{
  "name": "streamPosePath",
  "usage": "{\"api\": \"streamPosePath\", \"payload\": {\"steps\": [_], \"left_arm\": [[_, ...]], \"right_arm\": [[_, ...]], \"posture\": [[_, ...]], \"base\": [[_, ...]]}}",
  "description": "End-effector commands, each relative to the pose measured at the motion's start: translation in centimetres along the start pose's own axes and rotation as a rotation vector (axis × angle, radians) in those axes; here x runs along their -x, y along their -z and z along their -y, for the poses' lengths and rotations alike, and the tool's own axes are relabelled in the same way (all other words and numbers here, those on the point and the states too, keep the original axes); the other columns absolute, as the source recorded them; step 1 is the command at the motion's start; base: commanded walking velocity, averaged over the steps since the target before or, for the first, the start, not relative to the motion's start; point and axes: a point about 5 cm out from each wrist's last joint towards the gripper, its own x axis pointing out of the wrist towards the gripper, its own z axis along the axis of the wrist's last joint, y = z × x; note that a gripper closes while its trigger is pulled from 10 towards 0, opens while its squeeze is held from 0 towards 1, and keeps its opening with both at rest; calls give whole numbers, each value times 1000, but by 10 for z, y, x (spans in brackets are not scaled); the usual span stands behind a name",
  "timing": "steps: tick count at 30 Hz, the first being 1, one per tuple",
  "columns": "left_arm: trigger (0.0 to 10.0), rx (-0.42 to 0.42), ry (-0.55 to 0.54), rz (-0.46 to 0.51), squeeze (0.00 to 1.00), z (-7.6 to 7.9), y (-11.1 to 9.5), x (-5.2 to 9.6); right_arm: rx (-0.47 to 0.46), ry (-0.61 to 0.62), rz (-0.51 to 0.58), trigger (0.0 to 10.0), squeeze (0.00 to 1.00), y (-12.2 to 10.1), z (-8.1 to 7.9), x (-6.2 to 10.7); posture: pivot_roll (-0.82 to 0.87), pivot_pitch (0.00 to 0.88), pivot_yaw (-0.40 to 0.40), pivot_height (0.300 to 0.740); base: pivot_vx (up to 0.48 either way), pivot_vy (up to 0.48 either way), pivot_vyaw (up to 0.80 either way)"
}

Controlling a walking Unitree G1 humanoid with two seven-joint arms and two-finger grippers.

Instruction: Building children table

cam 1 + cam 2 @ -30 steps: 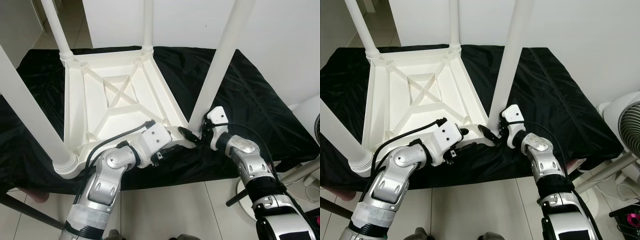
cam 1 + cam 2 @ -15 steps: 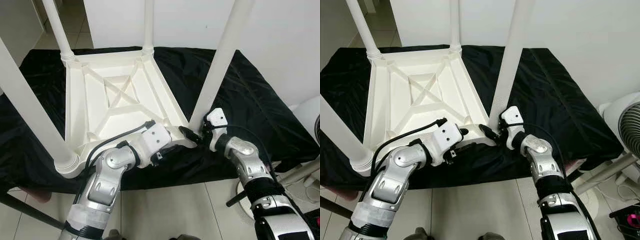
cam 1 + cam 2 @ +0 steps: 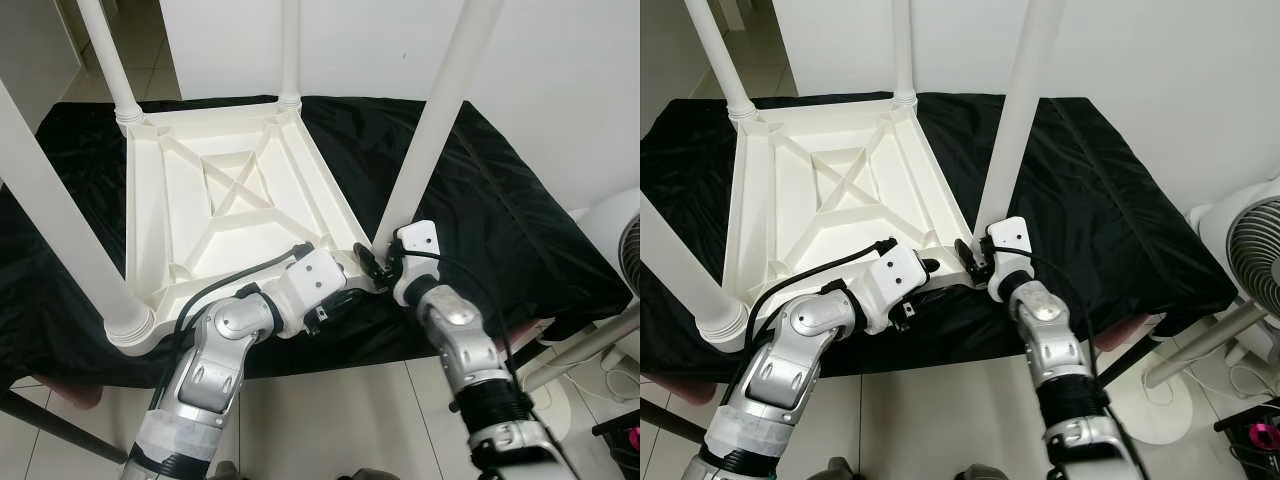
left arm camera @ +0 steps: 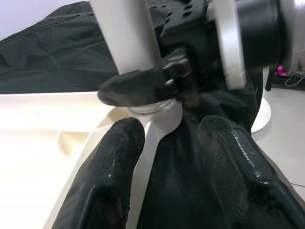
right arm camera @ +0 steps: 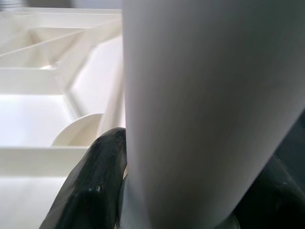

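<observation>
— What changed?
— The right gripper has slid closer in, fingers clamped round the near table leg at its socket.
— And the left gripper?
— Beside it, open at the upturned tabletop rim; the leg looks nearly seated.

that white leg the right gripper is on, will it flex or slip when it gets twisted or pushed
Probably stiff: the table leg is a thick, straight tube. Its smooth, glossy surface could let the right gripper, shut around its base, slip when twisting. Being long and held low, it may lever sideways if not seated in the upturned table top.
</observation>
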Motion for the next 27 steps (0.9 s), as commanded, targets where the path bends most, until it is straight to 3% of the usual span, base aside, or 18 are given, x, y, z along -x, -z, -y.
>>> {"api": "streamPosePath", "payload": {"steps": [1, 5, 6, 12, 13, 14, 19, 27], "left_arm": [[10000, -5, -129, -8, 0, -4, 2, 0], [10000, -5, -126, -9, 0, -4, 3, 0], [10000, -5, -125, -10, 0, -3, 3, 0], [10000, 1, -128, -12, 0, -3, 3, 0], [10000, 2, -129, -12, 0, -3, 3, -1], [10000, 3, -132, -12, 0, -3, 3, -1], [10000, 4, -138, -11, 0, -4, 2, -1], [10000, 3, -149, -11, 0, -7, 2, -1]], "right_arm": [[-48, 94, -86, 10000, 0, 15, 4, 3], [-105, 190, -105, 10000, 0, 14, -10, -1], [-117, 185, -96, 10000, 0, 10, -19, -3], [-116, 111, -49, 10000, 0, -3, -33, -4], [-125, 81, -35, 10000, 86, -6, -34, -4], [-123, 65, -20, 10000, 973, -8, -34, -4], [-127, 44, -5, 10000, 1000, -10, -34, -2], [-24, -129, 17, 10000, 1000, -7, -6, 10]], "posture": [[-79, 0, -23, 740], [-78, 0, -22, 740], [-76, 0, -21, 740], [-82, 0, -19, 740], [-80, 0, -22, 740], [-79, 0, -23, 740], [-78, 0, -25, 740], [-80, 2, -25, 740]], "base": [[0, 0, 0], [0, 0, 0], [0, 0, 0], [0, 0, 0], [0, 0, 0], [0, 0, 0], [0, 0, 0], [0, 0, 0]]}}
